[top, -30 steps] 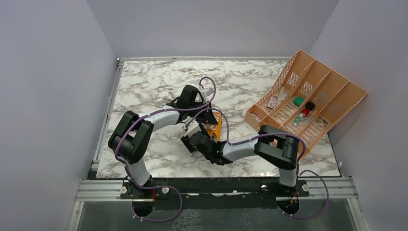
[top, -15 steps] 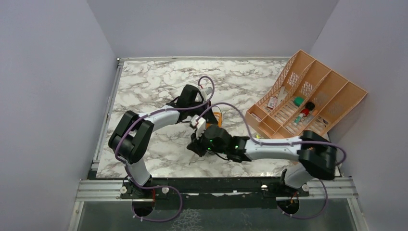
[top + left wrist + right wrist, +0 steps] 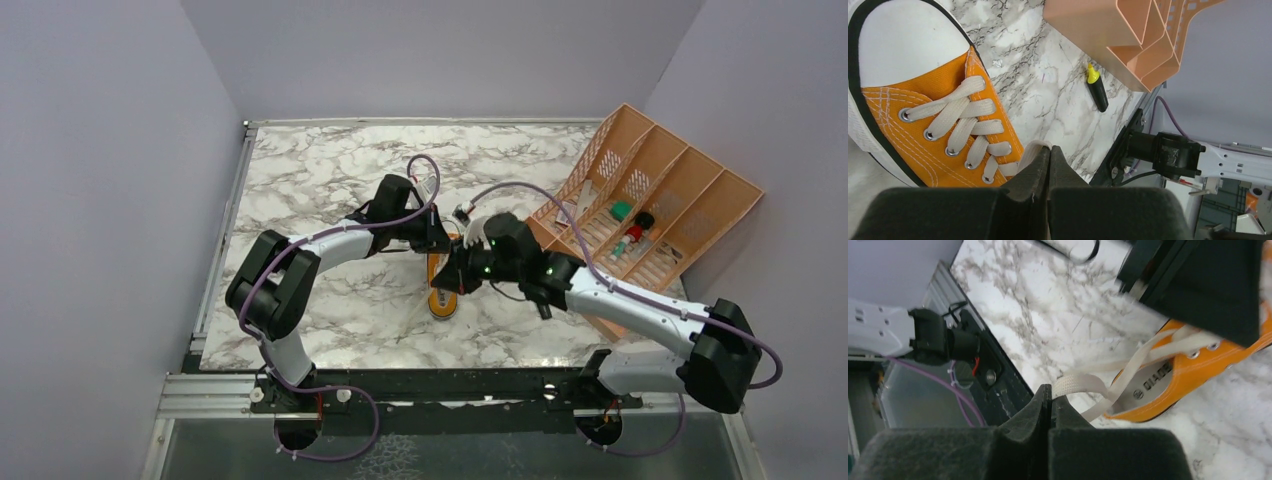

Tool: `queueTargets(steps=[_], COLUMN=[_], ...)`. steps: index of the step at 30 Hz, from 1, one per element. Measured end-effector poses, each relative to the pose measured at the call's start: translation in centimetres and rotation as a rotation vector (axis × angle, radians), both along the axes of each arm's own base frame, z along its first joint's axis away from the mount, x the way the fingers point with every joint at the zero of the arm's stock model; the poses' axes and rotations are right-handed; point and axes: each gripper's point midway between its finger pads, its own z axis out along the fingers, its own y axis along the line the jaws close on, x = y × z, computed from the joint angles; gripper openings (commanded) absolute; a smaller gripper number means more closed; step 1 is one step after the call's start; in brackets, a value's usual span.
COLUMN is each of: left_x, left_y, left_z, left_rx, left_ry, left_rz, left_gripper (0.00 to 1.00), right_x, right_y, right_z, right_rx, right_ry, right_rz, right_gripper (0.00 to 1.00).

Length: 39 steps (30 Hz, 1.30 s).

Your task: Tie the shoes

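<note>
Shoe: 1 orange shoe [image 3: 442, 295] with a white toe cap, standing on its sole near the middle of the marble worktop [image 3: 330, 180], left of the organizer.
Laces: white laces [image 3: 955, 112] cross through the metal eyelets; the ends are loose and no bow shows.
Left hand: the left hand [image 3: 1049, 150] is clenched on a flat lace end just beside the top eyelets, on the tongue side of the shoe.
Right hand: the right hand [image 3: 1050, 390] is clenched on a folded bit of lace that runs back toward the shoe's opening, where a printed insole shows.
Arms: in the top view both arms reach in and meet over the shoe, left from the left, right from the right, their hands close together.
Organizer: a peach slotted organizer [image 3: 680, 190] leans at the worktop's far right, with a few small items in its compartments.
Marker: a black marker [image 3: 1096, 90] with a yellow cap lies on the worktop beside the organizer's base, apart from the shoe.
</note>
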Motion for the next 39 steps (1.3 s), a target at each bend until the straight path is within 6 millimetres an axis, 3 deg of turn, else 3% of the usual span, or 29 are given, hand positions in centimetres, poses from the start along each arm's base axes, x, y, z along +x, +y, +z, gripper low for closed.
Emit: queueTargets(steps=[4,9,12,16,21,23,25,26,29,33,39], left_x=[0.0,-0.5,-0.5,-0.4,0.2,0.4,0.4,0.4,0.2,0.1,0.2], left_y=[0.0,0.4,0.8,1.2,1.8,2.1,2.1,2.2,2.4,2.5,3.2], left_z=[-0.1,-0.3,-0.6,-0.6,0.4,0.6,0.6,0.6,0.3,0.0,0.0], left_rx=[0.002,0.010,0.017,0.023,0.013,0.011,0.011,0.012,0.020,0.030,0.039], left_ry=[0.006,0.010,0.016,0.018,-0.013,-0.019,-0.021,-0.020,-0.013,-0.007,0.000], left_rz=[0.003,0.007,0.015,0.024,0.039,0.044,0.045,0.045,0.043,0.041,0.051], left_gripper=[0.00,0.00,0.00,0.00,0.00,0.00,0.00,0.00,0.00,0.00,0.00], right_x=[3.6,5.3,5.4,5.0,4.1,4.3,4.8,5.0,5.4,5.9,6.9], right_y=[-0.6,-3.2,-4.2,-5.8,-9.6,-10.8,-12.0,-12.5,-13.3,-12.4,-9.5], right_z=[2.2,2.2,0.8,-2.7,-6.6,-7.9,-9.5,-10.3,-11.7,-9.9,-3.5], right_rx=[-0.013,-0.100,-0.206,-0.386,-0.595,-0.640,-0.678,-0.696,-0.734,-0.686,-0.411], right_ry=[0.068,0.121,0.162,0.247,0.347,0.372,0.413,0.432,0.460,0.378,-0.041], right_rz=[-0.039,-0.121,-0.146,-0.140,-0.206,-0.240,-0.268,-0.273,-0.247,-0.147,0.056], right_gripper=[0.01,0.01,0.01,0.01,0.01,0.09,0.35,0.43,0.53,0.56,0.45])
